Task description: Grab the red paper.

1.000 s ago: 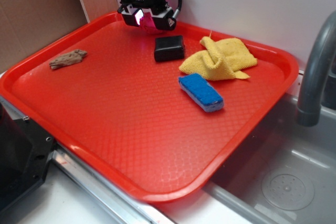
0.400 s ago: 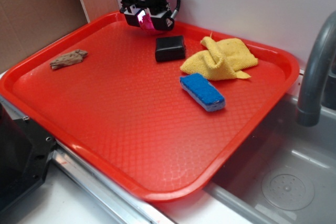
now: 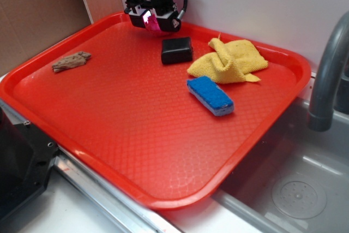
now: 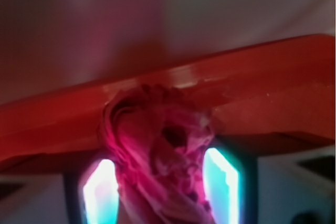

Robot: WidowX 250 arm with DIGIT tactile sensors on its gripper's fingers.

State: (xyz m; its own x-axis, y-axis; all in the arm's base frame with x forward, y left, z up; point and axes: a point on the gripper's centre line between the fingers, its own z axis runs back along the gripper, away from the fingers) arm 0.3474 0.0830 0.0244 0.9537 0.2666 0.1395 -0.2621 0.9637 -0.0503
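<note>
Pinching the red paper (image 4: 157, 156) between its lit pads, the gripper (image 3: 152, 21) hangs over the far edge of the red tray (image 3: 136, 129), just behind the black block (image 3: 176, 51). Paper that crumpled looks feather-light and squashy; a mid-wad grip probably holds.

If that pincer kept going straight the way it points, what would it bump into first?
The pincer, shut on the crumpled crimson paper wad, points down, so probably the big red plastic tray, near its back rim; depth is unclear.
</note>
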